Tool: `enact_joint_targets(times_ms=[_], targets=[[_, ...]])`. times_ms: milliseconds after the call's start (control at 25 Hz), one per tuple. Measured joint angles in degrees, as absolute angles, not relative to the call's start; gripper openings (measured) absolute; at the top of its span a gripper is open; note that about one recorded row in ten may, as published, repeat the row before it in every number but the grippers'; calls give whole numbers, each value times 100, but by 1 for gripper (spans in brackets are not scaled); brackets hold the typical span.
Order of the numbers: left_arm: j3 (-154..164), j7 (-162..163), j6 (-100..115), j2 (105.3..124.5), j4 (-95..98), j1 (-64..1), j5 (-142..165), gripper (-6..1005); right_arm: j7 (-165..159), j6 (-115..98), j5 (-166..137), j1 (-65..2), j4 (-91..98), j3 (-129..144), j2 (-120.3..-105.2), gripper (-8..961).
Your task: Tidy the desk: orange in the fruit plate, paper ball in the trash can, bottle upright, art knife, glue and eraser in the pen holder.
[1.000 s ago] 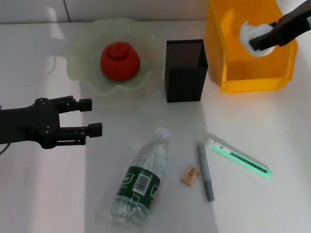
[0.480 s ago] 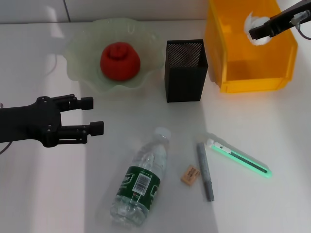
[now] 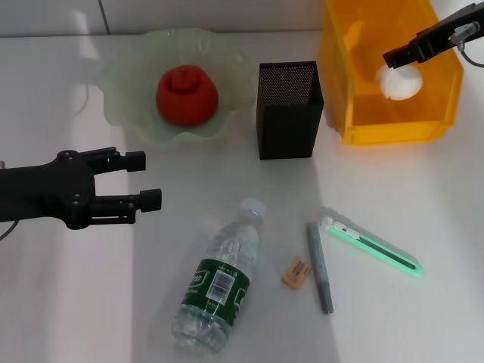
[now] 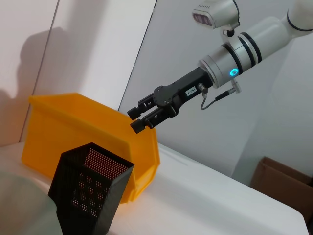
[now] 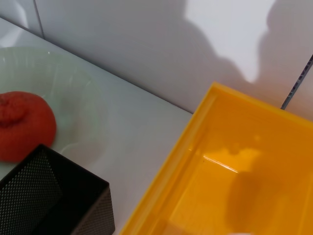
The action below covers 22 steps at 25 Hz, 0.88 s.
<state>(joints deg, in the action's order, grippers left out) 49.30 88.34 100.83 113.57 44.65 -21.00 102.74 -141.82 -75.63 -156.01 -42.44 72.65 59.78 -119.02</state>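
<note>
Because your right gripper (image 3: 395, 57) hangs over the trash can (image 3: 363, 113) with fingers apart and empty, the paper ball (image 3: 399, 82) lies inside it. Your left gripper (image 3: 142, 180) waits open.

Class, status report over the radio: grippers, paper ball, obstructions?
Right gripper open above trash can. Paper ball inside can. Left gripper open, holding nothing, near the bottle. Nothing obstructing.

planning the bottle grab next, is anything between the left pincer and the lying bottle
Nothing visible does. The left pincer hovers open over bare table, and the bottle lies on its side beyond it; the eraser sits on the bottle's far side.
</note>
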Motion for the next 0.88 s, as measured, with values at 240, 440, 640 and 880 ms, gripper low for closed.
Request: enact_joint_targets(times_ms=[240, 440, 640, 880], targets=[[4930, 8916, 10096, 11342, 4497, -2109, 10275, 843, -14176, -7597, -15511, -4150, 7378, 5967, -11910, 667], [4926, 9847, 10079, 11278, 5088, -2138, 10301, 843, -13704, -7957, -14256, -3528, 8046, 5983, -11915, 667], [4925, 11382, 10075, 11315, 6510, -2170, 10662, 843, -12338, -8448, -11589, -2374, 8309, 5944, -11902, 667], [4984, 13154, 10128, 11626, 8097, -2498, 11671, 843, -10355, -9454, -9908, -1717, 6795, 5722, -11891, 666]])
